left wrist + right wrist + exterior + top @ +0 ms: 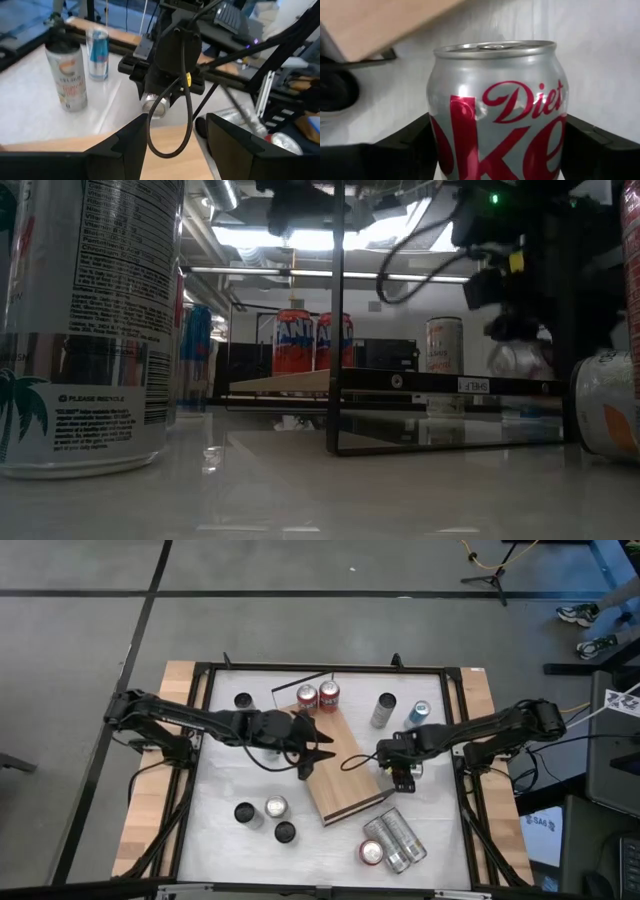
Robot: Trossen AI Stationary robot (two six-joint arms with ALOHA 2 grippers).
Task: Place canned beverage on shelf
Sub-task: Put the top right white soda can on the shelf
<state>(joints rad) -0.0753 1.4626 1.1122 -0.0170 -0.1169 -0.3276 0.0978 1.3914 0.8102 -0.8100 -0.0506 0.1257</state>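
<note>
The right gripper (400, 772) sits just off the shelf's (340, 775) right long edge, its fingers (402, 145) on either side of a silver Diet Coke can (497, 110); the right wrist view shows the can lying on its side between them, but whether they press it I cannot tell. From above the gripper hides most of that can; the left wrist view shows its silver body (152, 104) under the black wrist. The left gripper (318, 752) hovers over the shelf's left long edge, fingers apart and holding nothing. The shelf lies flat mid-table, its long axis slanting from the far side toward the near right, the thin black rail at its far end. Two red Fanta cans (318, 696) stand upright on that far end; the low view reads their labels. Other cans stand or lie about the white tabletop (230, 780).
</note>
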